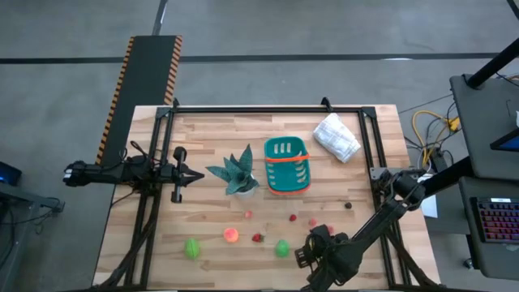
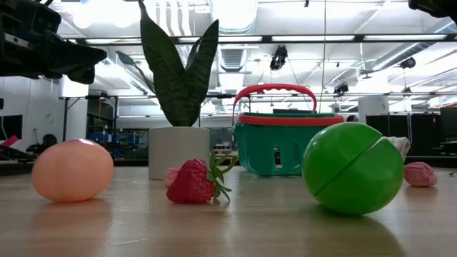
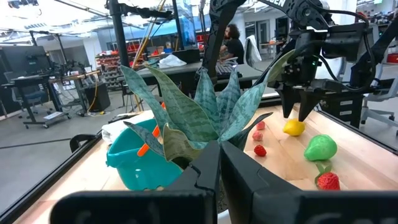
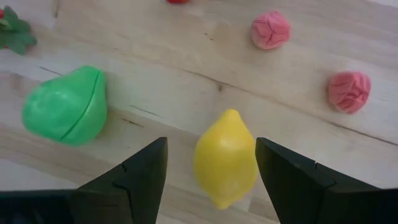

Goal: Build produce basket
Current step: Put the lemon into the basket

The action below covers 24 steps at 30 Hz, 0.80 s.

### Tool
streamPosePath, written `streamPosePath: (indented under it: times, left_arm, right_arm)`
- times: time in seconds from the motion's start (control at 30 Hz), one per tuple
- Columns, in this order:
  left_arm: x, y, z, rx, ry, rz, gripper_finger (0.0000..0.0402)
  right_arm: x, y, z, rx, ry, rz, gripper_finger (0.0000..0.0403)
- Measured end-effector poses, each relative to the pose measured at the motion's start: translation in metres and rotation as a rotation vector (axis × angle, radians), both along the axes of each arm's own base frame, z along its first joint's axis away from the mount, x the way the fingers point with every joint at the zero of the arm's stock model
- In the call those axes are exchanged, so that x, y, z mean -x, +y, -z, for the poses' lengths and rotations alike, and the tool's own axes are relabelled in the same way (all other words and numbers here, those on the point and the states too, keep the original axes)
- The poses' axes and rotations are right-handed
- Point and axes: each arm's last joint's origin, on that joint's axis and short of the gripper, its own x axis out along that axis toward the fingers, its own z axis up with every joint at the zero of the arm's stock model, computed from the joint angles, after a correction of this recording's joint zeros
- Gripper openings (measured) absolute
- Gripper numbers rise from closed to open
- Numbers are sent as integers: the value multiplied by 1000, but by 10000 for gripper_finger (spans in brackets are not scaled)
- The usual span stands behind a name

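Observation:
The teal basket [image 1: 287, 166] with its orange band and handle stands on its base mid-table, right of the spiky plant [image 1: 235, 174]. Toy produce lies scattered on the near half of the table: a green piece [image 1: 191, 247], an orange one [image 1: 231, 235], a strawberry [image 1: 258, 238] and a green pear [image 1: 281, 247]. My right gripper [image 4: 210, 149] is open and points down over a yellow lemon [image 4: 225, 158], which lies on the table between the fingers with a gap on each side. My left gripper [image 1: 195, 174] waits shut at the table's left, pointing at the plant.
A white bag [image 1: 336, 136] lies right of the basket near the far edge. Small pink pieces [image 4: 270, 29] [image 4: 349, 91] and the green pear [image 4: 65, 106] lie around the lemon. A black frame [image 1: 268, 108] borders the table. People and benches show in the room beyond.

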Motion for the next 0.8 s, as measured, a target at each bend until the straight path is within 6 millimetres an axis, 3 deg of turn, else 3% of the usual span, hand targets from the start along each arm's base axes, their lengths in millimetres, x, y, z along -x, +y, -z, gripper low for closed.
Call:
streamPosePath:
  times: [0.43, 0.63, 0.8]
  left_arm:
    - [0, 0, 0, 0, 0, 0, 0]
    - [0, 0, 0, 0, 0, 0, 0]
    - [0, 0, 0, 0, 0, 0, 0]
  right_arm:
    - [-1, 5, 1, -62, 24, -43, 308]
    - [-1, 5, 3, -64, 18, -18, 305]
    - [-2, 5, 18, -36, 52, -26, 298]
